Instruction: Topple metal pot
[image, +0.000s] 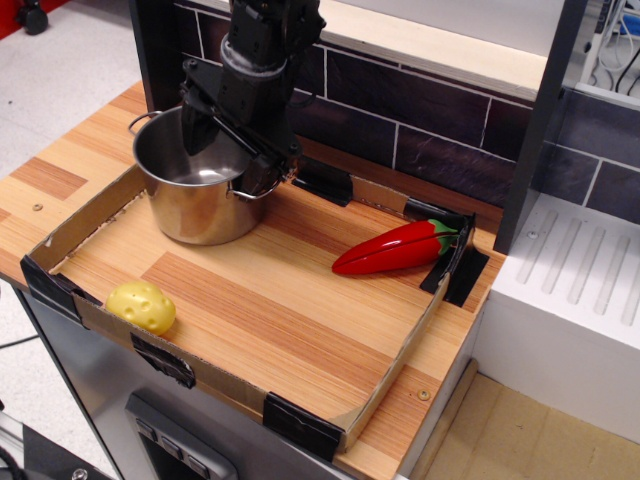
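No text, label, brand, number or sign could be read anywhere in the view.

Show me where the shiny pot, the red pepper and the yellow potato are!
pot (195, 205), the camera view, on its shiny front wall
pepper (392, 248), the camera view, on the middle of its red body
potato (141, 307), the camera view, on the middle of its bumpy yellow top
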